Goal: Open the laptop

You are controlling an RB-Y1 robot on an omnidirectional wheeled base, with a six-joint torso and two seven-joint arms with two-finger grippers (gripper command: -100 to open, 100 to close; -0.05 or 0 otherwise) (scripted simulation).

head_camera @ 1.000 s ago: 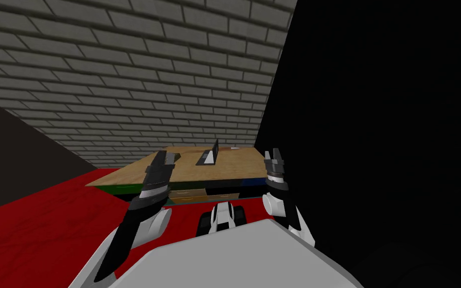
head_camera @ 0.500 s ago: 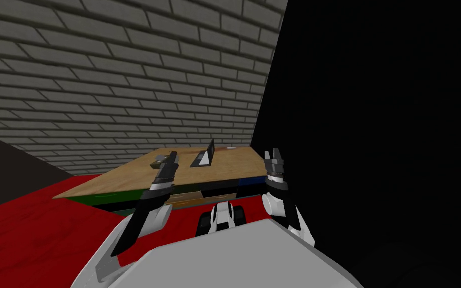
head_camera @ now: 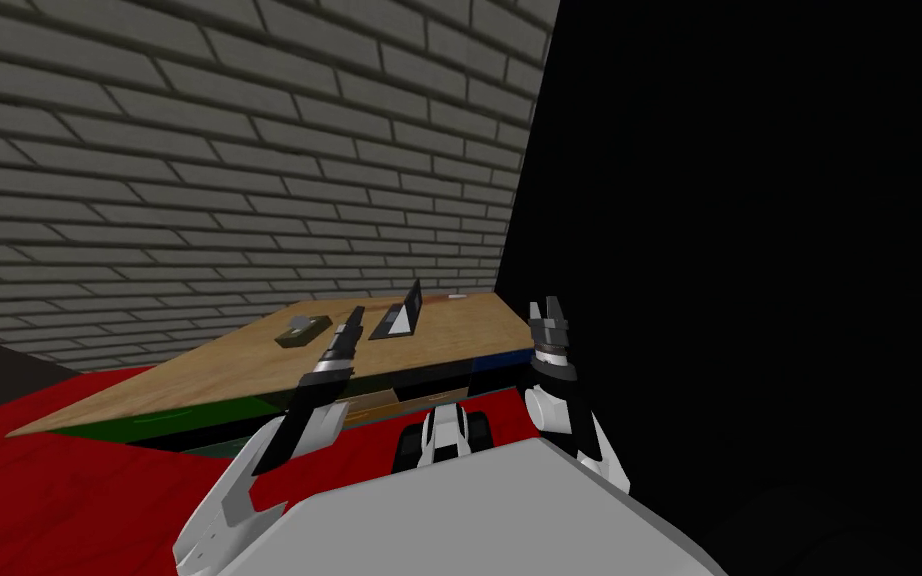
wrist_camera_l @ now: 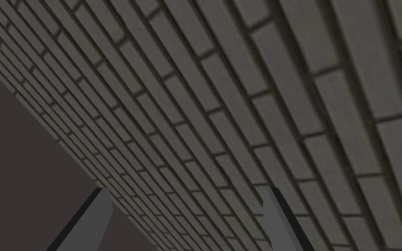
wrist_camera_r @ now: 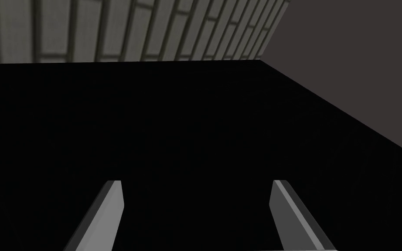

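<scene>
Against the brick wall [head_camera: 199,150], the wooden bench [head_camera: 249,360] carries the laptop [head_camera: 399,318] near its far edge, lid raised. The left pincer [head_camera: 352,322] hangs near it and the right pincer [head_camera: 547,312] by the bench's corner, both spread wide and empty.

Wooden desk [head_camera: 199,382] bearing laptop [head_camera: 399,320], lid raised, and small dark box [head_camera: 302,329]

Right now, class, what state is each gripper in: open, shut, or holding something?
Left gripper: open, holding nothing.
Right gripper: open, holding nothing.
</scene>
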